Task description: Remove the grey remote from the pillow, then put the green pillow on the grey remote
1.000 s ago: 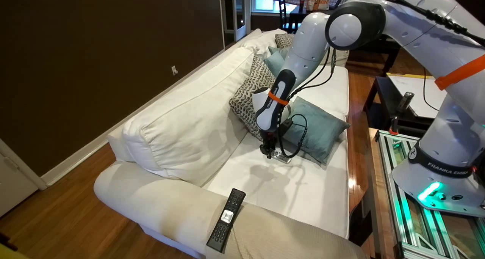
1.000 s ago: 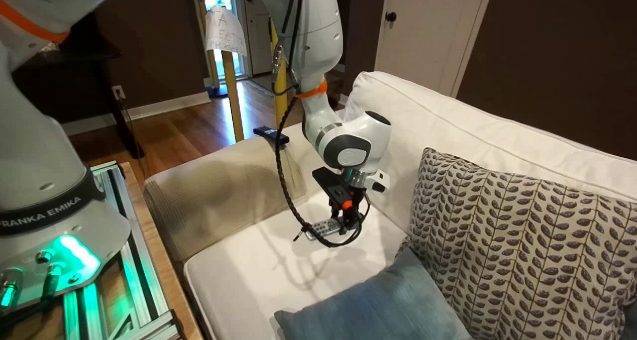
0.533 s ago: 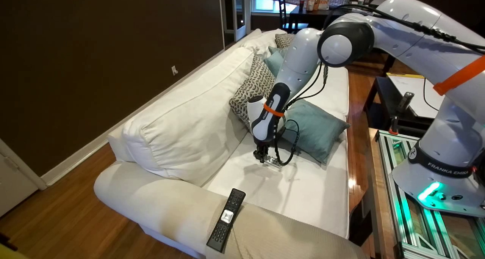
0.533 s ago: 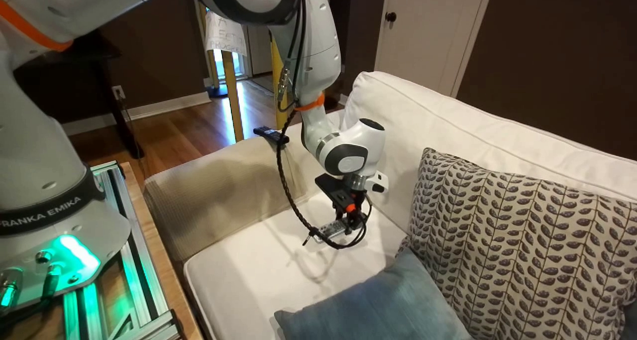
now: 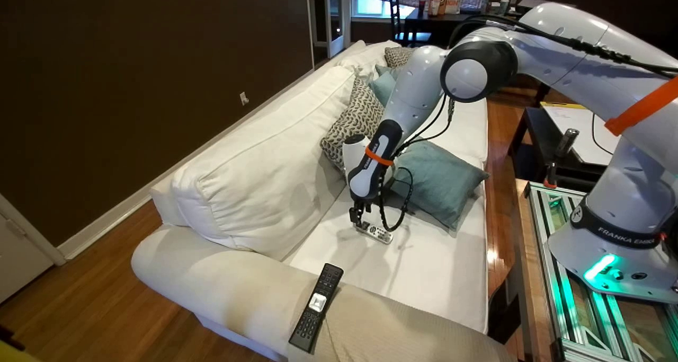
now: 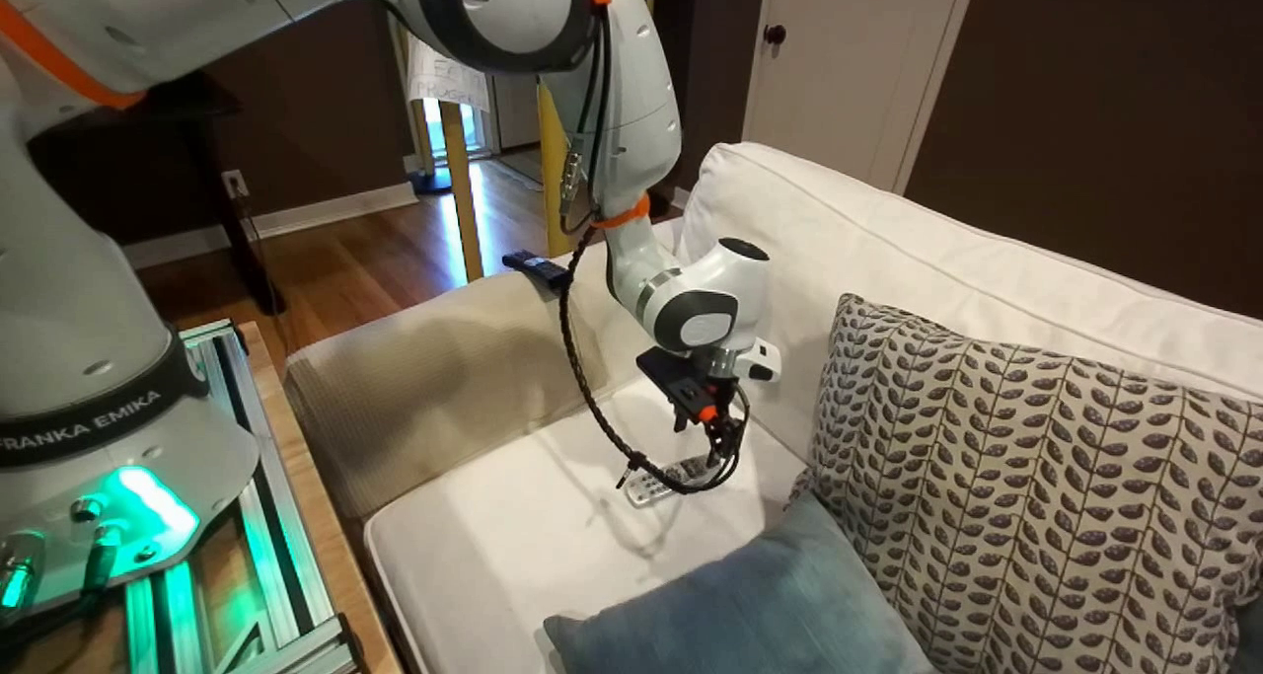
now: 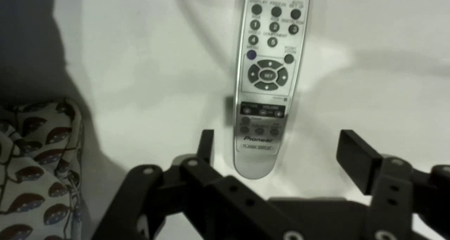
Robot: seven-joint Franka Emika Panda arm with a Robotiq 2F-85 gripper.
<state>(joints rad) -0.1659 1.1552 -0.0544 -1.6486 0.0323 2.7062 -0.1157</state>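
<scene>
The grey remote (image 5: 375, 233) lies face up on the white sofa seat, near the back cushion. It also shows in an exterior view (image 6: 656, 486), partly behind the arm's cable, and in the wrist view (image 7: 269, 75). My gripper (image 7: 279, 152) is open, its fingers apart on either side of the remote's lower end and not touching it. In both exterior views the gripper (image 5: 361, 216) (image 6: 705, 442) is low over the remote's end nearer the back cushion. The green pillow (image 5: 445, 184) lies on the seat beside the remote, and it also shows as blue-green in an exterior view (image 6: 750, 615).
A black remote (image 5: 317, 306) lies on the sofa armrest (image 5: 238, 282). A leaf-patterned pillow (image 6: 1026, 477) leans on the sofa back (image 6: 888, 250) behind the green pillow. Its corner shows in the wrist view (image 7: 38, 176). A cable (image 6: 582, 378) hangs in a loop from the arm.
The gripper has moved down a little with the grey remote, then opened. The remote has been let go and now lies on the seat. The pillows have not moved.
</scene>
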